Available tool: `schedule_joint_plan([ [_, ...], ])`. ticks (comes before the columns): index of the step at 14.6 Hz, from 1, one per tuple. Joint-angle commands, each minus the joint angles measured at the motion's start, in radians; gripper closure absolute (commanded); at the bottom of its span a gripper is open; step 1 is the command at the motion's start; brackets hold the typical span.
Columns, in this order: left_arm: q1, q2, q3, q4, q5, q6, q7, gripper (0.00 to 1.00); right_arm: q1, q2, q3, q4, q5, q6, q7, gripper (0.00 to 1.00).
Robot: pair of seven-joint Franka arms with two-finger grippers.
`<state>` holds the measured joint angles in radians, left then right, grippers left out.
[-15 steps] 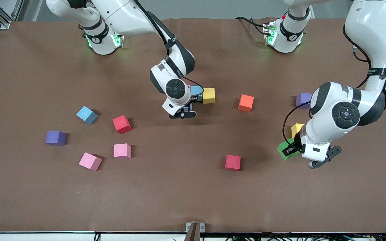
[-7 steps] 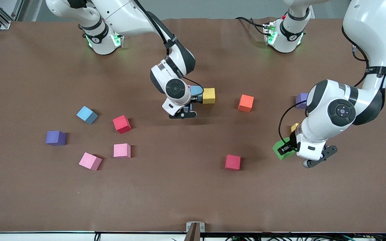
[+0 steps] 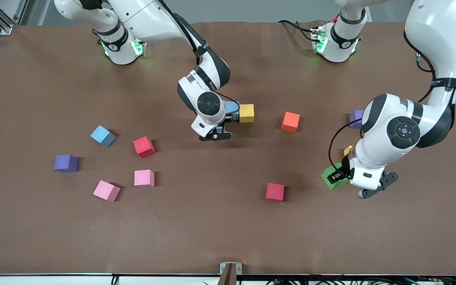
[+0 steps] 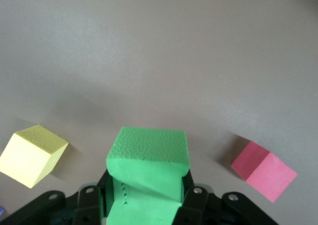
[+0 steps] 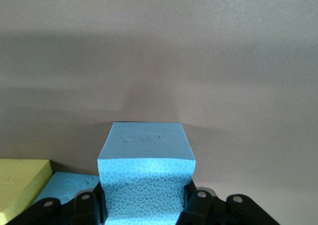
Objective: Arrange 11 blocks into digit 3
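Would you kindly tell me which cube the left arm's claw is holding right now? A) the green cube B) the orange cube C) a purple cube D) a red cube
A: the left wrist view shows the left claw shut on the green cube.

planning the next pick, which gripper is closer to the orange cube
Right. The right gripper, shut on a light blue cube, is beside the yellow cube next to the orange cube. The left gripper holds the green cube nearer the front camera.
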<state>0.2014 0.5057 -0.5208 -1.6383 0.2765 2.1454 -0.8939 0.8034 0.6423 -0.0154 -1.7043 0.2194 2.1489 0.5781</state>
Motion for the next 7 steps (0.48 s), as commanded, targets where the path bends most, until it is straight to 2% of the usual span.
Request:
schedule_joint_plan([
  [1,0.006,-0.01,-0.018,0.017,0.007,-0.025,0.004,0.72,0.003,-0.021,-0.003,-0.029,-0.028,0.009,0.026,0.7],
  [7,0.006,-0.01,-0.019,0.017,0.007,-0.025,0.004,0.71,0.02,-0.023,-0.002,-0.031,-0.026,-0.004,0.081,0.7],
])
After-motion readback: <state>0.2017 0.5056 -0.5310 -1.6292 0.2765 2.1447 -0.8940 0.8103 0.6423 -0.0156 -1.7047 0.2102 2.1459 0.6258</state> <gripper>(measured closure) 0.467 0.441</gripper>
